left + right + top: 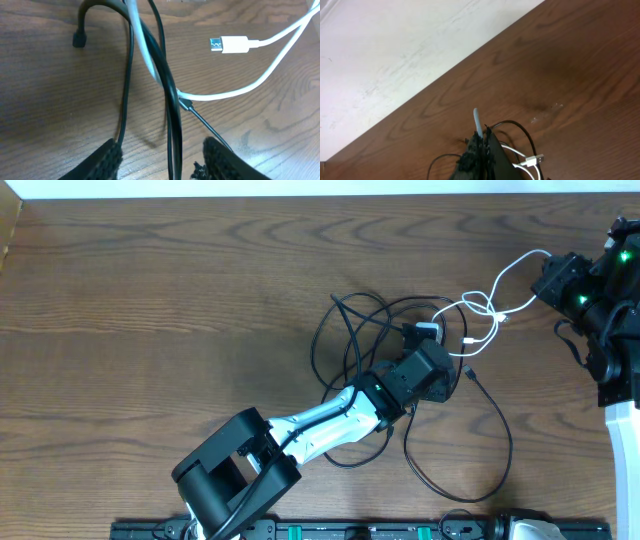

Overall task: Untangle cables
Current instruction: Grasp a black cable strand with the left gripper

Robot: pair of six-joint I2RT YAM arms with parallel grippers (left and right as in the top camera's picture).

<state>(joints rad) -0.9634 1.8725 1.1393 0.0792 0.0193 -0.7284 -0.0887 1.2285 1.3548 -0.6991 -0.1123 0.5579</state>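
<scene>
**Cords crossed right of mid-table, white one pinched**

The thin black cord (173, 125) lies in loose loops on the brown wooden table (150, 300), right of centre. The shorter thin white cord (225, 95) crosses over it there and leads off to my right gripper (548, 278), which is clenched on it. The white cord's flat plug (230, 44) lies on the wood. My left gripper (165, 160) hangs over the crossing, jaws apart, with black strands running between the ribbed pads (107, 160), unclamped.
</scene>
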